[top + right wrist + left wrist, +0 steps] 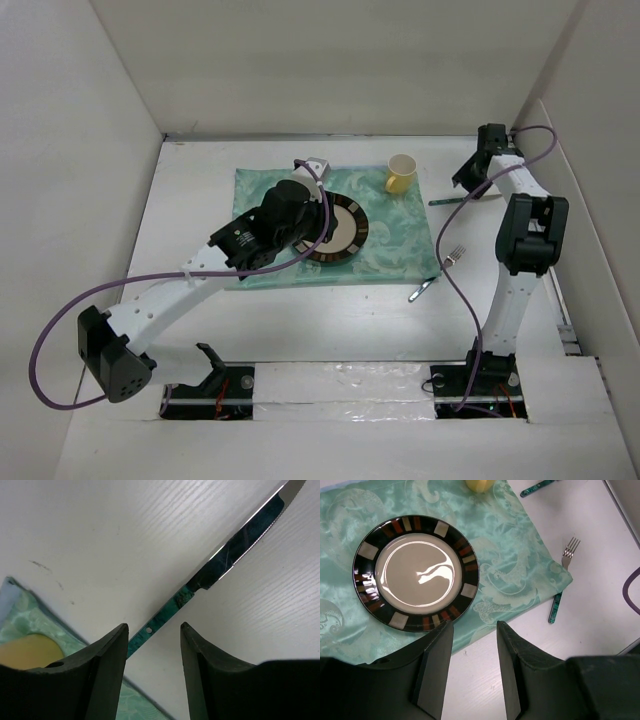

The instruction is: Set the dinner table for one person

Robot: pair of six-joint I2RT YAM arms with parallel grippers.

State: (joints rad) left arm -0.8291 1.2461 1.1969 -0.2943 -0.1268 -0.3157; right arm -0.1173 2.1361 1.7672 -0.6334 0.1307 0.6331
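The white dinner table (pixel 330 320) carries a green patterned placemat (pixel 400 245). On the mat sit a dark-rimmed plate (pixel 345 235) and a yellow mug (pixel 401 173). A green-handled knife (pixel 235 550) lies on the bare table just off the mat's far right corner. My right gripper (pixel 152 626) hovers open over its handle, which runs from the gap under one finger. A green-handled fork (pixel 560 587) lies at the mat's near right corner. My left gripper (pixel 474 625) hangs open and empty high above the plate (pixel 415 572).
White wall panels enclose the table on the left, back and right. A purple cable (pixel 455 250) loops from the right arm over the fork area. The left arm (pixel 180 290) reaches diagonally across the mat's near left corner.
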